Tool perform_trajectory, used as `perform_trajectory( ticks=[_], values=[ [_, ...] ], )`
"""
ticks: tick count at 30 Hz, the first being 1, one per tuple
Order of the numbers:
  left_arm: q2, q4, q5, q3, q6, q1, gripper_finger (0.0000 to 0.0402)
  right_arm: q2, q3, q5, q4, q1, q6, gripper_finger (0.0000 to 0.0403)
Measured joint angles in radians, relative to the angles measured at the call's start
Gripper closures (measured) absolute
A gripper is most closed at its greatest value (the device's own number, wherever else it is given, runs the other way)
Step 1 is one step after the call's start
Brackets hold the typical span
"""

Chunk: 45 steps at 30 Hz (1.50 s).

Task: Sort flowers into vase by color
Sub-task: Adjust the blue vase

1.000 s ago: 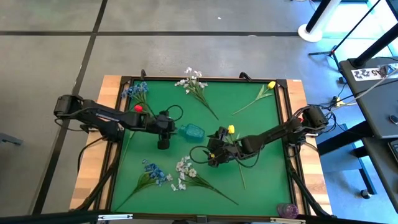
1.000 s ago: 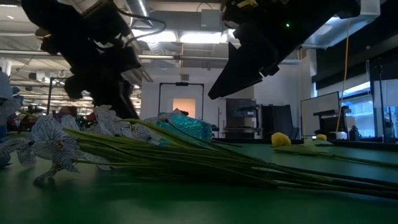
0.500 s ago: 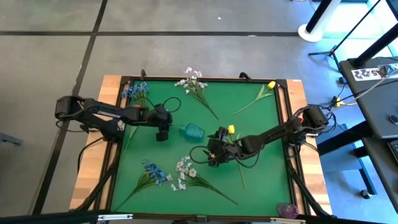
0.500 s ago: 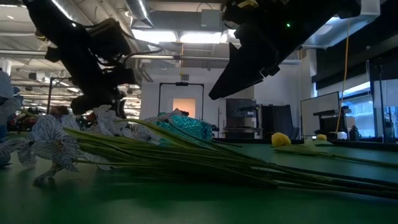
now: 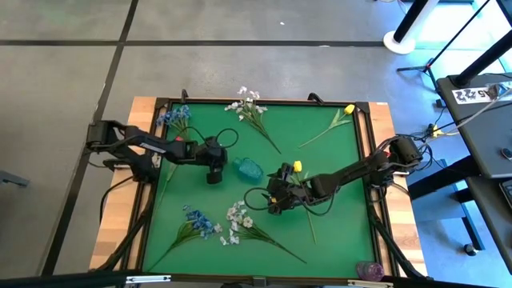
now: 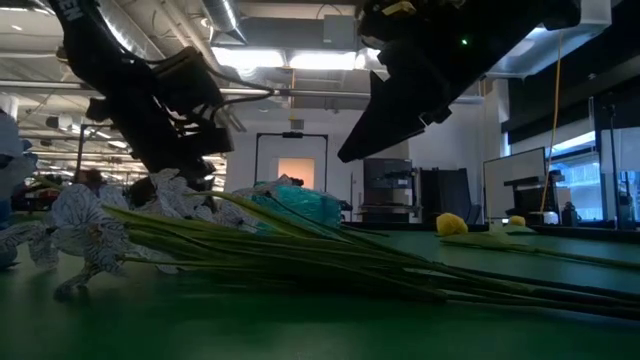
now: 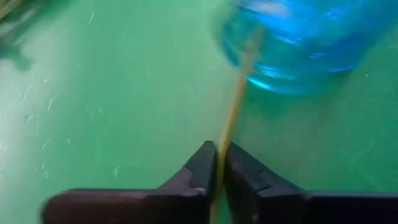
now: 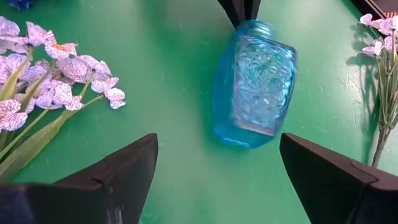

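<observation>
A blue glass vase [image 5: 249, 169] lies on its side near the middle of the green surface [image 5: 336, 160]. The left hand [image 5: 214, 175] sits just beside the vase's mouth, its fingers [image 7: 200, 171] nearly closed. Whether they hold a flower stem, and with what flower head, cannot be made out: in the left wrist view the vase is a blur and the far end of a thin tan line is lost against the glass. A red spot [image 5: 178, 138] shows on top of the left arm, and whether it is a bloom cannot be told.

The right hand [image 5: 274, 196] waits on the other side of the vase, near its base, with its fingers [image 8: 112, 174] spread wide and nothing between them. A yellow tulip [image 5: 297, 166] shows just beside this arm, its stem partly covered by the arm.

Other flowers lie apart from both hands: a blue spray [image 5: 175, 118] and a white spray [image 5: 249, 104] along the far edge, a second yellow tulip [image 5: 349, 109] at the far right corner, another blue spray [image 5: 198, 222] and white spray [image 5: 238, 220] toward the near edge. In the low view, the near white blossoms [image 6: 85, 225] and their stems fill the foreground and cover most of the vase.
</observation>
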Motion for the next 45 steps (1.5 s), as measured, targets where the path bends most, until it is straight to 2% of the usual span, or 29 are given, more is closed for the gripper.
perform_trajectory(
  ticks=[5, 10, 19, 25, 30, 36, 42, 45],
  values=[
    [-0.004, 0.095, -0.006, 0.001, -0.002, -0.042, 0.0393, 0.000, 0.000, -0.014, 0.017, -0.019, 0.002, 0.0065],
    [-0.004, 0.091, -0.006, 0.025, 0.007, -0.086, 0.0398, 0.000, 0.000, -0.075, 0.016, -0.057, 0.019, 0.0065],
    [-0.004, -0.058, -0.004, 0.131, 0.030, -0.165, 0.0398, 0.000, 0.000, -0.177, 0.007, -0.108, -0.041, 0.0065],
    [0.014, -0.096, -0.004, 0.172, 0.031, -0.168, 0.0398, 0.000, 0.000, -0.182, -0.052, -0.145, -0.092, 0.0065],
    [0.084, -0.114, -0.004, 0.228, 0.052, -0.168, 0.0398, 0.000, 0.000, -0.188, -0.067, -0.186, -0.147, 0.0065],
    [0.131, -0.137, -0.008, 0.296, 0.080, -0.173, 0.0398, 0.006, 0.000, -0.297, -0.073, -0.244, -0.174, 0.0065],
    [0.131, -0.154, 0.037, 0.322, 0.081, -0.187, 0.0398, 0.079, 0.000, -0.431, -0.043, -0.309, -0.158, 0.0065],
    [0.131, -0.158, 0.041, 0.326, 0.080, -0.199, 0.0398, 0.131, 0.000, -0.442, 0.006, -0.313, -0.161, 0.0065]
  ],
)
